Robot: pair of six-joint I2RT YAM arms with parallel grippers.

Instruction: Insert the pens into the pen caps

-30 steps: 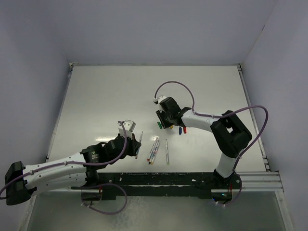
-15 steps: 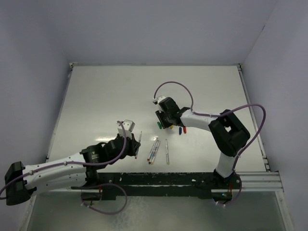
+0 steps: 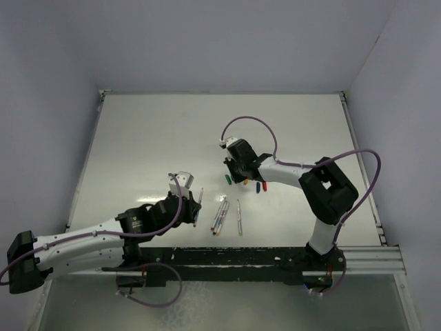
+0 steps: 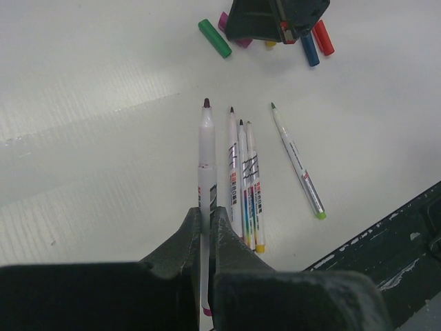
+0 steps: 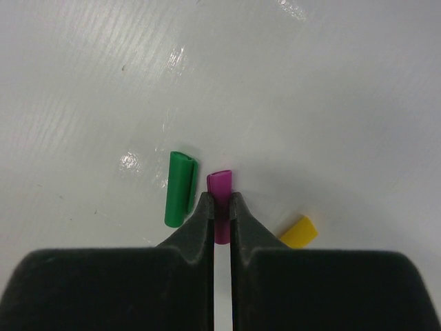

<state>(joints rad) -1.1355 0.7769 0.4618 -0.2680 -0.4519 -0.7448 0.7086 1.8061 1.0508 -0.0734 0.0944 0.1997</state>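
Robotics lab test cell. Indicated by a white table enclosed by bare pale walls at top and sides; two robot arms bolted to a black rail along the bottom edge.

Left end effector clamps purple-tipped pen; three pens alongside; green-tipped pen apart.

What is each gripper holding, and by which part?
The left gripper holds a purple-tipped pen by the middle of its barrel; the right gripper pinches the purple cap by its sides.
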